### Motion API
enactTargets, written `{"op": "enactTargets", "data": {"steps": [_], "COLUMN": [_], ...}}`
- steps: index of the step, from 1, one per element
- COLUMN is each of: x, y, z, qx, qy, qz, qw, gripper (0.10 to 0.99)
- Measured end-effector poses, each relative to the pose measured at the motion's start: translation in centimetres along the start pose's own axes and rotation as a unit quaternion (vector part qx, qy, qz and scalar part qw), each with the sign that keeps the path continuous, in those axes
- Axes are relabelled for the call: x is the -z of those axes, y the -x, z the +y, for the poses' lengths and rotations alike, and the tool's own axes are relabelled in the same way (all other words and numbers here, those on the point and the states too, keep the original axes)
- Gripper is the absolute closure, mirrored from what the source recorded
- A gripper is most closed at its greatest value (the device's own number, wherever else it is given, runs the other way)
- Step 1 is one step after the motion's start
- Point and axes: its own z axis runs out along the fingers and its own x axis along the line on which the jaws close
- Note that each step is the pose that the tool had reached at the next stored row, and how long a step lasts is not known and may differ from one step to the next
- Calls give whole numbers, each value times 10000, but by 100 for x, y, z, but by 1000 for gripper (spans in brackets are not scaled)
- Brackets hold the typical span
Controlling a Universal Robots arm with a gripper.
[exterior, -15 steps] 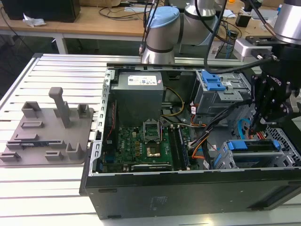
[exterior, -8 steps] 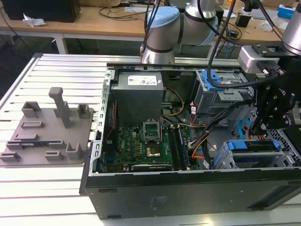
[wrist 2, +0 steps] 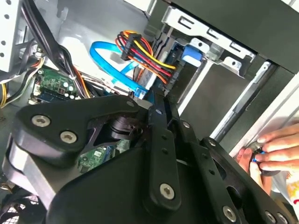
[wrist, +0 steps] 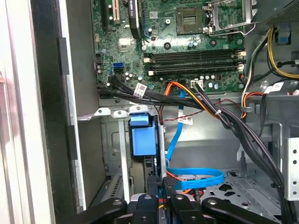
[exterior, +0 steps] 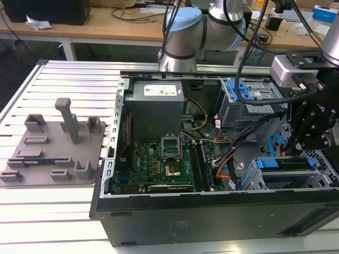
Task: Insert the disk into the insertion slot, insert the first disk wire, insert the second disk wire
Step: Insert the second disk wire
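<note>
The disk [exterior: 288,177], framed by its blue carrier, lies in the insertion slot [exterior: 323,161] at the front corner of the open computer case, on the exterior view's right. In the first wrist view the carrier's blue tab [wrist: 142,135] shows in the bay's mouth. My gripper [exterior: 297,142] hangs just over the disk's inner end. In both wrist views its fingers [wrist: 154,198] are closed around the black plug of a blue flat wire [wrist: 196,176] that loops beside them [wrist 2: 110,58]. A bundle of red, yellow and orange wires [wrist 2: 145,56] runs to the same end of the disk.
A taller grey cage with a blue latch [exterior: 249,95] stands behind the arm. The motherboard [exterior: 164,164] and black cable bundles [wrist: 233,121] fill the case's middle. A person's hands hold a small dark object beyond the case edge. A grey parts fixture [exterior: 53,148] sits on the slatted table.
</note>
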Motion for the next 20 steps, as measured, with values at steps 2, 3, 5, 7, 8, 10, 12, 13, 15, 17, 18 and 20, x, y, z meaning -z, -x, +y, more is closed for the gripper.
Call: {"op": "enactTargets", "data": {"steps": [2, 3, 5, 7, 8, 10, 12, 13, 15, 17, 18, 20], "x": [-2, -4, -7, -7, -6, -8, -9, -9, -11, -12, -13, -18], "y": [-12, -23, -44, -44, -44, -51, -57, -63, -79, -109, -128, -134], "z": [0, -1, -2, -2, -2, -2, -2, -3, -4, -5, -6, -6], "qx": [16, 40, 63, 65, 65, 66, 65, 66, 65, 65, 64, 66], "qy": [5, 9, 9, 9, 9, 9, 9, 9, 9, 10, 10, 11], "qz": [-102, -186, -200, -200, -199, -199, -200, -202, -207, -217, -224, -236], "qw": [9999, 9998, 9998, 9998, 9998, 9998, 9998, 9998, 9998, 9997, 9997, 9997], "gripper": [918, 918, 918, 918, 918, 918, 918, 918, 918, 918, 918, 918]}}
